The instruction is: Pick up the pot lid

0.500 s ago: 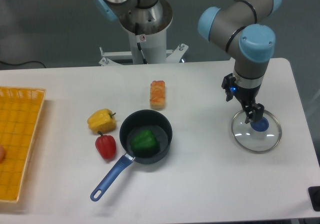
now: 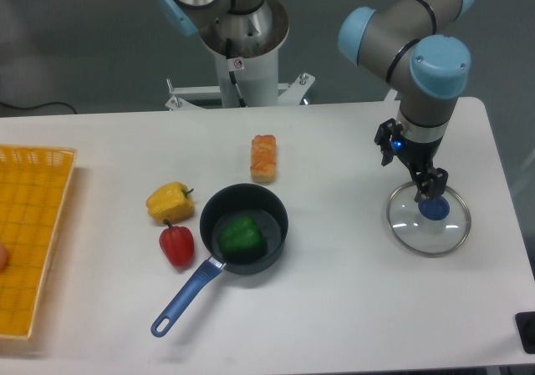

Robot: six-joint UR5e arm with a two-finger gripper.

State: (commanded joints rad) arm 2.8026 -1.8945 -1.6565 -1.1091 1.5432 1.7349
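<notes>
My gripper [image 2: 410, 174] reaches in from the top right with its two fingers apart, so it is open. In the image its tips are at the upper part of the pot lid [image 2: 407, 226], a clear round lid with a blue knob [image 2: 434, 207]. The knob shows just below and to the right of the fingertips, not between them. How high the fingers are over the lid I cannot tell.
A black pan [image 2: 279, 240] with a blue handle [image 2: 185, 301] holds a green pepper [image 2: 241, 239]. Left of it are a yellow pepper [image 2: 170, 202] and a red pepper [image 2: 176, 245]. An orange item [image 2: 263, 159] lies behind; a yellow crate [image 2: 42, 225] is far left.
The gripper has hardly moved over the lid. Its fingers are still apart, and the lid and other objects have not moved.
</notes>
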